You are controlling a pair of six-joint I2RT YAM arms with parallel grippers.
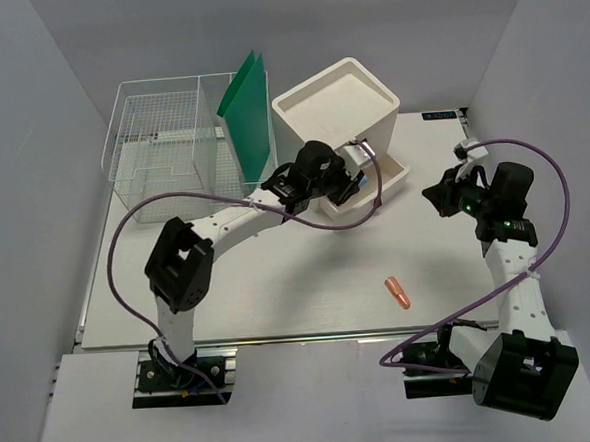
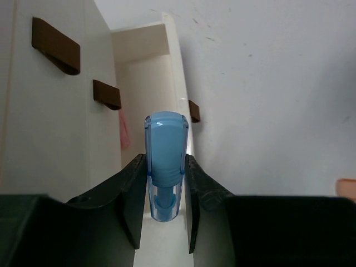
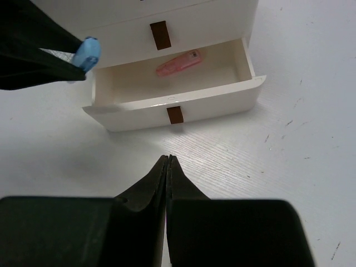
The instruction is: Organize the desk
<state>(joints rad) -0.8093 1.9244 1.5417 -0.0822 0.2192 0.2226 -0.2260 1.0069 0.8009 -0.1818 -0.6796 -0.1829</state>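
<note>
The white desk (image 1: 279, 292) carries a white three-drawer box (image 1: 336, 108) whose bottom drawer (image 3: 183, 103) stands open, with a pink item (image 3: 178, 63) lying in it. My left gripper (image 1: 358, 184) is shut on a translucent blue capped item (image 2: 166, 161) and holds it at the left end of the open drawer. That item also shows in the right wrist view (image 3: 88, 54). My right gripper (image 3: 168, 161) is shut and empty. It hovers over the bare desk in front of the drawer (image 1: 434, 194).
A peach-coloured small item (image 1: 398, 292) lies on the desk near the front right. A wire basket (image 1: 165, 144) and a green folder (image 1: 248, 109) stand at the back left. Brown drawer handles (image 2: 55, 44) show on the box front.
</note>
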